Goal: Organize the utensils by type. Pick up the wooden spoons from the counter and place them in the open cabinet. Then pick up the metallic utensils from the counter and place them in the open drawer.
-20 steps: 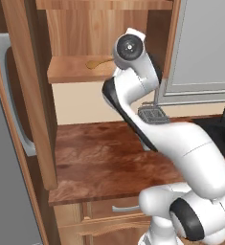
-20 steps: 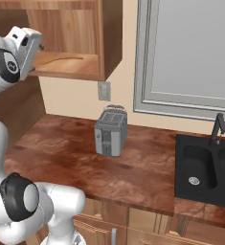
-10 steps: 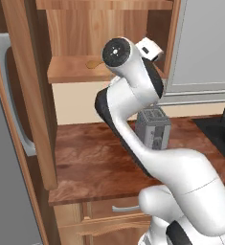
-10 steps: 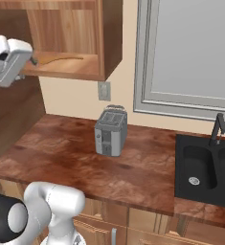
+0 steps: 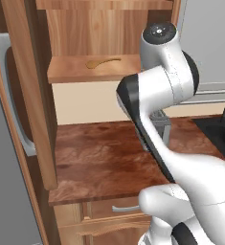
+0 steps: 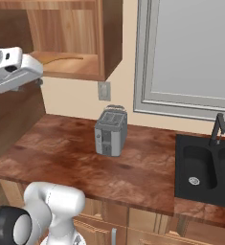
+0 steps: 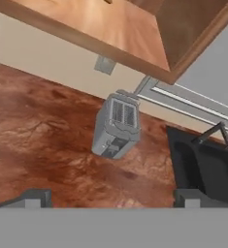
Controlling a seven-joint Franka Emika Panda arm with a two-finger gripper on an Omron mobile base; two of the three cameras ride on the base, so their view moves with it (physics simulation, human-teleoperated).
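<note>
Arm: you see it rise from the base, bend back at a dark elbow, and reach up toward the cabinet [image 5: 99,72]; its top joint sits level with the cabinet shelf in the left base view.
Hand: your hand [image 7: 113,196] is spread wide, its two dark tips far apart at the bottom of the hand view, with nothing between them. In the right base view the white wrist sits high at the left edge, just in front of the shelf's front edge.
Hand's aim: it looks down and across the counter [image 7: 42,145], toward the toaster [image 7: 115,126] and the sink [image 7: 207,164].
Wooden spoon: one lies flat on the cabinet shelf [image 5: 102,62], apart from your hand.
Counter: dark reddish-brown; the grey toaster [image 6: 111,130] stands upright on it near the back wall, below a wall socket [image 6: 104,90].
Sink: black, with a dark tap [image 6: 218,128], set into the counter to the right of the toaster.
Tall wooden side panel: at the left of the left base view, beside a grey door with a grey bar handle [image 5: 13,95].
</note>
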